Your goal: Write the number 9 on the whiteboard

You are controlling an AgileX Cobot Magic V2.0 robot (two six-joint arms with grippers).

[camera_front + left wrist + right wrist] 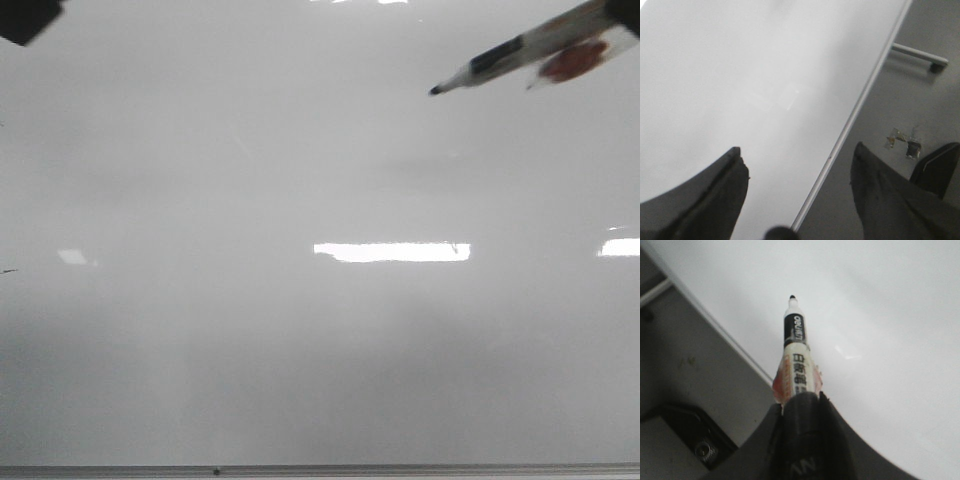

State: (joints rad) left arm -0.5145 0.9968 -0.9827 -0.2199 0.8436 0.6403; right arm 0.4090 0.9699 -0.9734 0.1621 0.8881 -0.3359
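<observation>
Whiteboard (300, 350) blank, no 9 yet; right gripper (799, 402) clamps marker (796, 355), tip ahead, seemingly off board; left gripper (795, 190) wide, empty.

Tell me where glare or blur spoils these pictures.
Front view: bright rectangular glare patches on the whiteboard, and the marker is soft. Left wrist view: the dark fingers of the left gripper are blurred. Right wrist view: the marker label is fairly sharp in the right gripper.

One whiteboard (300, 360), one marker (520, 52) and two grippers (left (795, 190), right (802, 405)) are shown
</observation>
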